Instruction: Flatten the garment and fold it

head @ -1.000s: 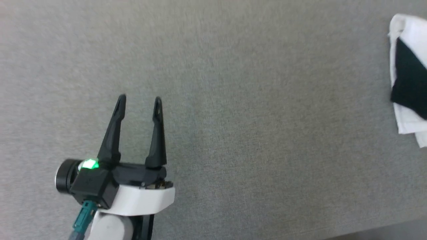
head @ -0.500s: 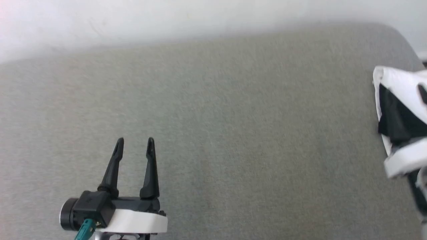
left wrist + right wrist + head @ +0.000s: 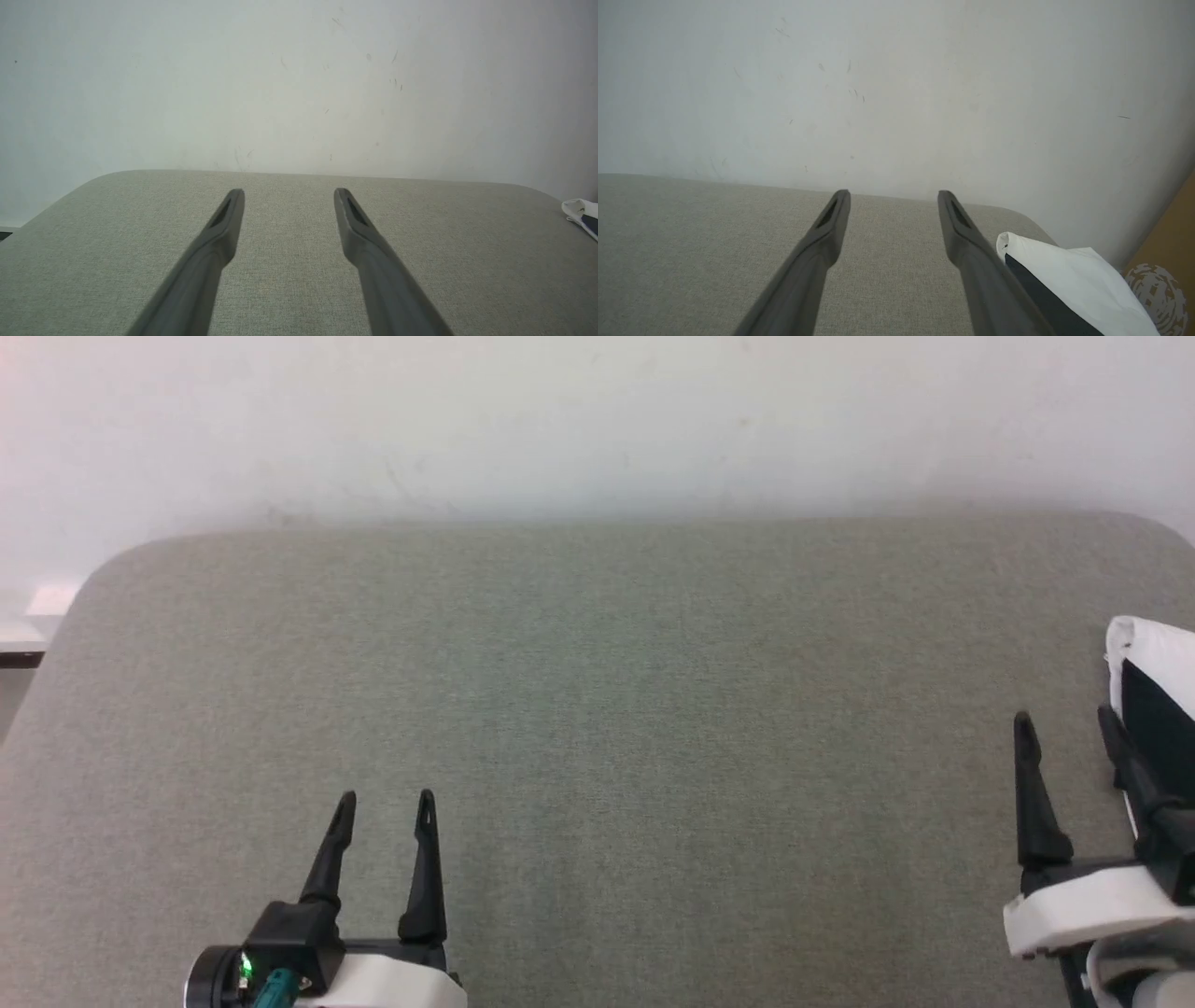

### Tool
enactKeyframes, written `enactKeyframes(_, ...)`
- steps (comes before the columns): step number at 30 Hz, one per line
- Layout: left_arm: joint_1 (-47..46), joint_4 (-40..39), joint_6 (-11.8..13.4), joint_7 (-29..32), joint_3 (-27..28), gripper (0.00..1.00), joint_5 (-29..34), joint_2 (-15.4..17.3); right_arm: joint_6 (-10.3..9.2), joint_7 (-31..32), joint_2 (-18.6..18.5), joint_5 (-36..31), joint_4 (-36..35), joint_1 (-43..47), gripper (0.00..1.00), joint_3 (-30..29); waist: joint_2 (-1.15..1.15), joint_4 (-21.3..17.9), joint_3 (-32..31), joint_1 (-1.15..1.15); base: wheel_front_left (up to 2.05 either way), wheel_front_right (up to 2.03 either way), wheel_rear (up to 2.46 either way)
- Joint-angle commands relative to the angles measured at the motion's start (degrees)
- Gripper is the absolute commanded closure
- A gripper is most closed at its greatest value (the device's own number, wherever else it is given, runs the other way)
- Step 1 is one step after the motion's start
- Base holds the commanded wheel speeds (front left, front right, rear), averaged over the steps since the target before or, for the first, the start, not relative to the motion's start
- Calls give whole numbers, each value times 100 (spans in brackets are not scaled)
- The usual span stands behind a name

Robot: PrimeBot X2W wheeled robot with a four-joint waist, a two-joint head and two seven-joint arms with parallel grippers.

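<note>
The garment [image 3: 1153, 681], white with a black panel, lies folded at the far right edge of the grey padded table [image 3: 597, 709]. In the right wrist view the garment [image 3: 1069, 280] rests just right of my right fingers, apart from them. My right gripper [image 3: 1064, 719] hovers open at the lower right, empty, its right finger partly overlapping the garment in the head view. My left gripper [image 3: 385, 798] stands open and empty at the lower left, far from the cloth. A corner of the garment [image 3: 581, 212] peeks in at the left wrist view's right edge.
A pale wall [image 3: 597, 420] rises behind the table's far edge. The table's rounded corners show at the left [image 3: 103, 569] and right. A brown patterned surface [image 3: 1164, 275] stands beyond the garment in the right wrist view.
The head camera has tilted up, bringing the wall and the table's far edge into the picture. My right gripper has come into view; both grippers stay open.
</note>
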Motion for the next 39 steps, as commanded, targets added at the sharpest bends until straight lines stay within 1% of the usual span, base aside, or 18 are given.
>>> enactKeyframes(1, 29, 78, -28, -28, -9, 0, 2, -37, -12, -78, 25, -60, 78, 114, 0, -46, 0, 84, -54, 1, 0, 0, 0)
enactKeyframes(3, 40, 213, -44, -29, -20, 0, -10, -78, -12, -176, 44, -120, 213, 214, 0, -89, 0, 111, -41, 1, 0, 0, 0)
enactKeyframes(8, 81, 279, -29, -32, 77, 0, 10, -182, -12, -332, 51, 121, 507, 303, 0, -47, 0, 111, 41, 1, 0, 0, 0)
enactKeyframes(18, 43, 162, -83, -33, 281, 0, 336, -302, -12, -443, 52, 120, 656, 168, 0, 5, 0, 112, 143, 1, 0, 0, 0)
enactKeyframes(19, 3, 183, -56, -4, 264, 100, 325, -302, 0, -392, 33, 94, 649, 242, 100, 11, 0, 111, 143, 1, 0, 0, 0)
enactKeyframes(23, -4, 185, -56, 6, 259, 100, 320, -305, 1, -368, 28, 91, 647, 253, 100, 26, 0, 111, 144, 2, 0, 0, 0)
enactKeyframes(39, -63, 212, -224, 193, 431, 100, 492, -390, -1, -219, 31, 83, 612, 208, 100, 144, 0, 103, 115, 1, 0, 0, 0)
